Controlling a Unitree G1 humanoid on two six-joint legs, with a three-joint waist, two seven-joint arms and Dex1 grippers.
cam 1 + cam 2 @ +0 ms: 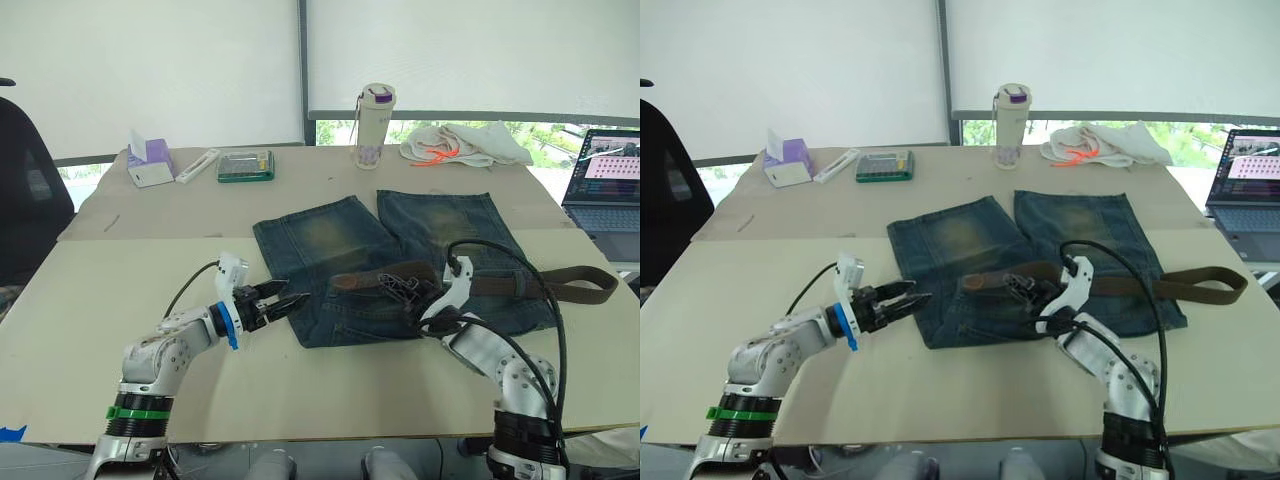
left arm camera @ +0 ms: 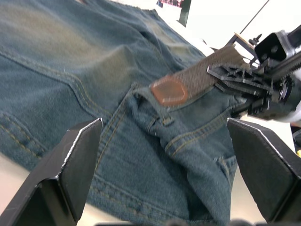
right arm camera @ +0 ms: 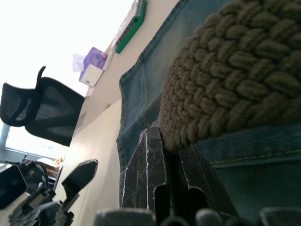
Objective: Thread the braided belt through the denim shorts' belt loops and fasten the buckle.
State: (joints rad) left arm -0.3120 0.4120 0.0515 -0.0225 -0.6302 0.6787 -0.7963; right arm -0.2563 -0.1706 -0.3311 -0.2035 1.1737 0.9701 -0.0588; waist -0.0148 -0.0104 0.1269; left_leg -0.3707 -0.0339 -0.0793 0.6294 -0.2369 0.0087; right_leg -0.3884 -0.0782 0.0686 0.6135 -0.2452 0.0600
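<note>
Denim shorts flat on tabletop, waistband toward robot. Braided belt lies along waistband; leather tip just at one belt loop, long remainder trailing off shorts beyond right fingers. Right gripper fingers pinched together on belt just behind leather tip. Left gripper fingers apart, empty, just short of waistband edge, tip straight ahead between them. Judgement: threading barely begun; most loops left, buckle unfastened and cannot tell where it is.
</note>
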